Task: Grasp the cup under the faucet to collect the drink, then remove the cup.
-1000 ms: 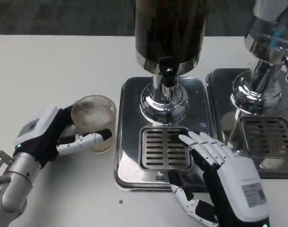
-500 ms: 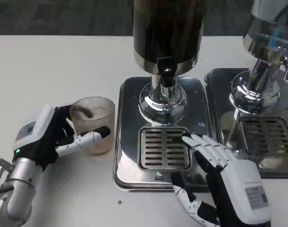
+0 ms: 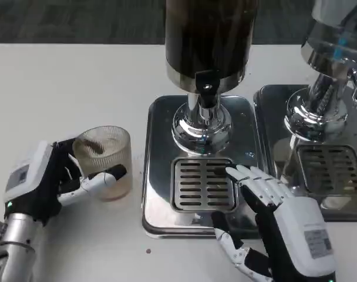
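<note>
I have the cup (image 3: 103,162) gripped in the left robot hand (image 3: 46,179), on the worktop (image 3: 61,94) beside the drip tray (image 3: 203,184), clear of the faucet (image 3: 206,88). Removal looks nearly done. My right robot hand (image 3: 271,214) rests open, holding nothing.

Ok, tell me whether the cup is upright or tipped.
Slightly tipped. The cup leans left in the left hand, over the white table, left of the drip tray.
</note>
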You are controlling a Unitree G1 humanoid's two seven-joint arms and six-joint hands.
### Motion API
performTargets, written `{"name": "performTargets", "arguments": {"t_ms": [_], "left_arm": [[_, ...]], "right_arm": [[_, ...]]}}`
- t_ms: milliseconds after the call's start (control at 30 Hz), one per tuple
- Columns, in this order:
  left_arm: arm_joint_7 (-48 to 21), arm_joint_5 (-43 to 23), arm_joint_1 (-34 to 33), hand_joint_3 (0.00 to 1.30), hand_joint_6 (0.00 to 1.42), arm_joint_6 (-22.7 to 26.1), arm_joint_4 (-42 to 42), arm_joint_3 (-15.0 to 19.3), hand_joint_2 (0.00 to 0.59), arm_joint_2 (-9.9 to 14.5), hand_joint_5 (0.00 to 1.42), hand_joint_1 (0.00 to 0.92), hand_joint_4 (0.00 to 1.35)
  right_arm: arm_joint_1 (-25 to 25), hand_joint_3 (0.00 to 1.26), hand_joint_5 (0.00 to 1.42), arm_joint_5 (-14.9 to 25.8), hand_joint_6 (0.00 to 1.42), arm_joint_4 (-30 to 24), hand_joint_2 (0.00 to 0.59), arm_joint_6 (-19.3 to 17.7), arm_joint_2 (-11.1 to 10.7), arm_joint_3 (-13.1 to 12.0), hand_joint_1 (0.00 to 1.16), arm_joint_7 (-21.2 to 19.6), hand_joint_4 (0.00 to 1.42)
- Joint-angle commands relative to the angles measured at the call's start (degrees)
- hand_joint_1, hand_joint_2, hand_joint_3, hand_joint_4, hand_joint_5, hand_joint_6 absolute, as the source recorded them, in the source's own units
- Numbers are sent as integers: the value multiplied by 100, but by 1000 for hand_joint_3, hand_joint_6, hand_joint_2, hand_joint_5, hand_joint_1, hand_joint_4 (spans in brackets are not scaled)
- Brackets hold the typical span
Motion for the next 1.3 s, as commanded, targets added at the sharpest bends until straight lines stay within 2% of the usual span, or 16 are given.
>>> {"name": "performTargets", "arguments": {"t_ms": [33,200,367,667,1000,1300], "left_arm": [[261,-61,16,624,981,-313,-274,182,194,89,898,227,735],[280,3,3,624,968,-455,-538,212,195,70,893,227,733],[-38,104,-217,619,950,-414,-604,20,197,-69,875,227,726],[-352,437,-718,610,931,-245,-242,-411,194,-442,859,224,710],[-456,552,-1043,599,906,-147,121,-687,193,-691,837,210,696],[-576,648,-1295,555,763,-105,258,-932,191,-903,751,191,633]], "right_arm": [[-5,286,209,38,234,-5,452,-83,18,-19,445,-71,224],[-1,286,210,36,232,-7,452,-76,35,-31,445,-90,224],[-8,286,210,34,228,-20,452,-71,77,-46,445,-160,224],[114,286,210,-15,219,-169,452,-7,208,-109,445,-307,224],[255,286,221,-50,213,-306,461,84,349,-155,433,-381,224],[325,286,221,-6,211,-339,461,109,442,-178,429,-376,224]]}}
